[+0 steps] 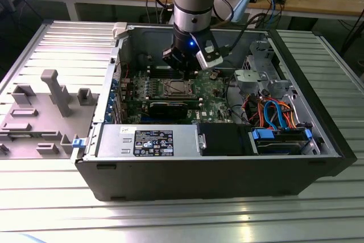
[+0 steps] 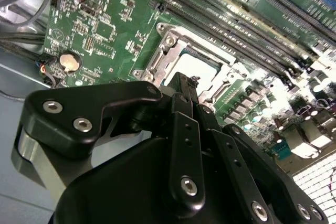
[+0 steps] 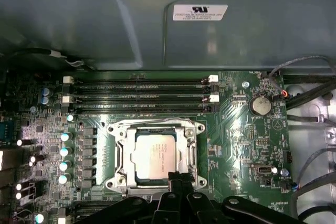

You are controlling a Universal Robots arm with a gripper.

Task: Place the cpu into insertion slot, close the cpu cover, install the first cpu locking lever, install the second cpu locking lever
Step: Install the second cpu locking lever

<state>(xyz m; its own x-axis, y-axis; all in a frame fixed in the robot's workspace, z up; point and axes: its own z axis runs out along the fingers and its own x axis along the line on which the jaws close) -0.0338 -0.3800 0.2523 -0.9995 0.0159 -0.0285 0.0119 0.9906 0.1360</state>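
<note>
The cpu [image 3: 155, 154] sits in the insertion slot [image 3: 119, 157] near the middle of the green circuit board [image 3: 241, 145], the cpu cover [image 3: 190, 156] framing it. The gripper [image 3: 179, 178] hangs just above the slot, fingers pinched narrow, holding nothing. Risk (my judgement): a misaligned descent scrapes the chip or skids off the cover.

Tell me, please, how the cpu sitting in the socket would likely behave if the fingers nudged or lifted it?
The cpu looks like a thin flat plate with a metal face, so it is probably stiff and unlikely to roll or tip. That smooth face may be slippery to pinch. The cpu cover frames its edges, so a sideways nudge would likely shift it very little.
</note>
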